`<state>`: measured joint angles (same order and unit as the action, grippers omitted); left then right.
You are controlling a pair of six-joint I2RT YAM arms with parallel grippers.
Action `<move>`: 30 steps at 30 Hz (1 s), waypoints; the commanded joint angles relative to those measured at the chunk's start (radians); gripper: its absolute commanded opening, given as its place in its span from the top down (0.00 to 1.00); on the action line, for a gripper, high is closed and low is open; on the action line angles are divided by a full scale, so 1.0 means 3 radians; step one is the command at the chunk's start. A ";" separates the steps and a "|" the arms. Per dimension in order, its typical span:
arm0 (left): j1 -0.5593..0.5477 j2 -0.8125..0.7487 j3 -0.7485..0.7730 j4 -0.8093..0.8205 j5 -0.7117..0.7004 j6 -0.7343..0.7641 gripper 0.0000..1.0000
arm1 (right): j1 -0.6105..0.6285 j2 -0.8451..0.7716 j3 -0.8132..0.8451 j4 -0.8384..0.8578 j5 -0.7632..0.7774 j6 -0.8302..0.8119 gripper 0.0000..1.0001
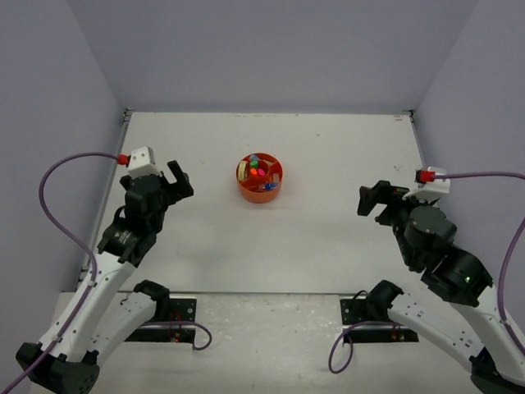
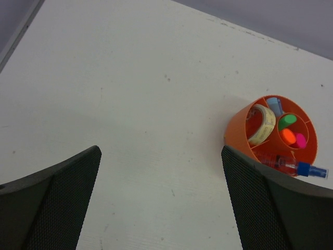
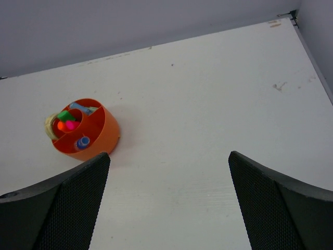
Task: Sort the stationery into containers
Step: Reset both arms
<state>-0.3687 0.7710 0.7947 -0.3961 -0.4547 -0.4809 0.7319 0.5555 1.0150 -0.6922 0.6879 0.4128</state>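
Pale lavender walls (image 1: 271,49) enclose a scuffed white tabletop (image 1: 328,238). The left gripper (image 2: 160,156) hangs released, jaws wide, holding nothing. At mid-table stands the round orange plastic desk organizer (image 1: 248,195), with green, orange and pink highlighter caps (image 2: 289,136) in its centre cup. The right gripper (image 3: 169,156), well apart from it, is likewise spread and empty.

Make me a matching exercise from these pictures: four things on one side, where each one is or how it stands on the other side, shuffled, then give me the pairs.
Things
1. highlighters
2. blue-tipped pen
3. tan band
4. left gripper

Places or states
A. open above the bare table
B. looped in an outer compartment of the orange organizer
C. standing in the centre cup
D. lying in an outer compartment, tip past the rim

Pairs: 1-C, 2-D, 3-B, 4-A
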 commanded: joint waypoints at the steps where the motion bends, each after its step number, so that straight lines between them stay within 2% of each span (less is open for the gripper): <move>1: 0.0022 -0.0303 0.0066 -0.0143 -0.0005 0.0021 0.00 | -0.0006 -0.0103 0.0005 -0.0081 0.0136 0.0209 0.01; 5: 0.0022 -0.0325 0.0232 -0.0416 -0.0049 0.0103 0.00 | -0.0006 -0.0143 -0.0042 -0.0094 0.0095 0.0194 0.01; 8: 0.0018 -0.0374 0.0243 -0.0545 -0.0297 0.0202 0.00 | -0.0006 -0.0149 -0.0094 -0.0087 0.0069 0.0198 0.01; 13: 0.0022 -0.0613 -0.0214 -0.0275 -0.0453 0.0314 0.00 | -0.0006 -0.0139 -0.0242 0.0022 0.0020 0.0228 0.01; 15: 0.0019 -0.0689 -0.0351 -0.0179 -0.0301 0.0371 0.00 | -0.0006 -0.0114 -0.0275 0.0017 0.0015 0.0248 0.01; 30: 0.0022 -0.0968 -0.0399 -0.0198 -0.0468 0.0345 0.00 | -0.0006 -0.0194 -0.0397 -0.0111 0.0131 0.0439 0.01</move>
<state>-0.3679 0.5062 0.6727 -0.4801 -0.5566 -0.3969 0.7319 0.5152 0.8940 -0.7176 0.6914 0.5098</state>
